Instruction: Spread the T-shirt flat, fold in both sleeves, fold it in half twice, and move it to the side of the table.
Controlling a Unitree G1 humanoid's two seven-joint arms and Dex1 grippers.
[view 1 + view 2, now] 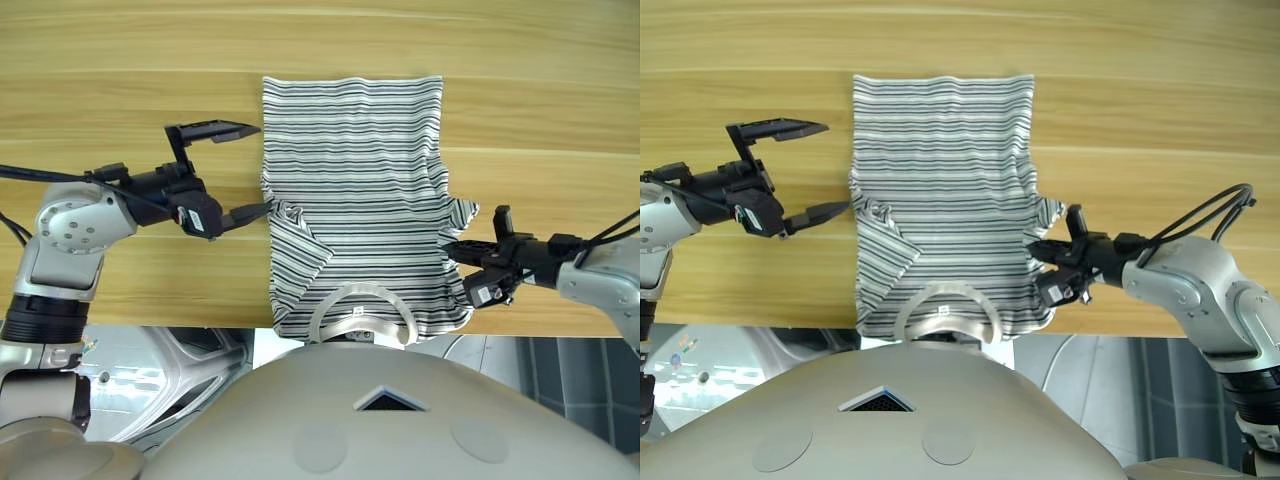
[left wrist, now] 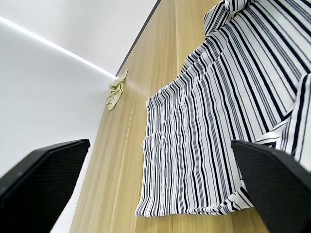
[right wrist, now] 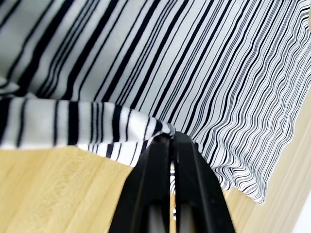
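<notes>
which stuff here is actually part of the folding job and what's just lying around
Job: black-and-white striped fabric T-shirt; open left hand beside it; right hand shut on its edge; light wooden table.
Lying about: small pale yellowish crumpled scrap at the table's edge.

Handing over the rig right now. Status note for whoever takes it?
Grippers: left gripper open, empty, beside the T-shirt at its left edge; right gripper shut on the T-shirt at the right sleeve hem.
T-shirt lies spread on the table, collar toward the robot.
Done: spread flat, left sleeve folded in.
Left: right sleeve fold, two half folds, move to the table's side.
</notes>
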